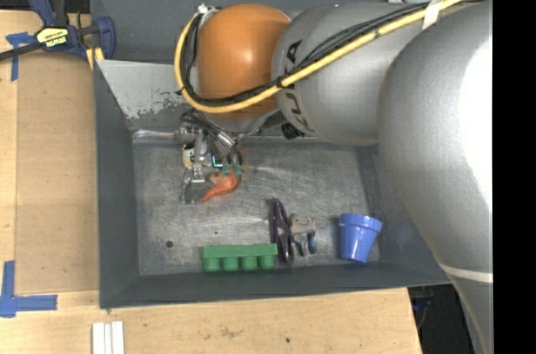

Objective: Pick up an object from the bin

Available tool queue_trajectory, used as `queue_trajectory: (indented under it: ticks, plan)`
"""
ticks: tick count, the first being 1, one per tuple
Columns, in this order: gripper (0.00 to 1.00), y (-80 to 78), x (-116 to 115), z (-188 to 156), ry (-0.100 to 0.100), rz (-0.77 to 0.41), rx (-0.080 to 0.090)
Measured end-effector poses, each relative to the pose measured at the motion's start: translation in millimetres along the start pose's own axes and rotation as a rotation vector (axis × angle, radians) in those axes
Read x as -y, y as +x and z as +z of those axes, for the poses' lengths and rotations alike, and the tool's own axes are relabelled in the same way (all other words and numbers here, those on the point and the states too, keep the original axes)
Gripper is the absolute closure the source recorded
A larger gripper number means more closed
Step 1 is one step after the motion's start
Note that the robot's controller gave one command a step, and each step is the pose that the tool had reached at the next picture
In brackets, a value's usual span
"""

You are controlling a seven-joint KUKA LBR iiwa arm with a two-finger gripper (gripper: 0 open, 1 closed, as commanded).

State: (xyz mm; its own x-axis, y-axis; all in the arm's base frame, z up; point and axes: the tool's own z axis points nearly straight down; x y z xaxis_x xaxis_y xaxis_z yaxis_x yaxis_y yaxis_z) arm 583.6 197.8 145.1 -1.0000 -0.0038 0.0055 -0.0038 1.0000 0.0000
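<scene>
My gripper hangs below the orange wrist cover over the bin's left-middle floor, fingers pointing down. A small orange thing with a green bit lies right at the fingertips, touching or just beside them; whether it is between the fingers is unclear. A green ridged block lies along the near wall below the gripper. A dark purple-handled tool lies to the block's right, well clear of the gripper.
A blue cup lies tipped at the near right corner. The arm's grey body covers the bin's right and far side. Bare floor lies left of the gripper.
</scene>
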Motion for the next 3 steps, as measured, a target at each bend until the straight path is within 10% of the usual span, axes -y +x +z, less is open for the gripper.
queue_trajectory:
  ticks: [3]
  plan:
    - [0.0, -15.5, 53.3, 41.1, -0.009, -0.193, 0.026]
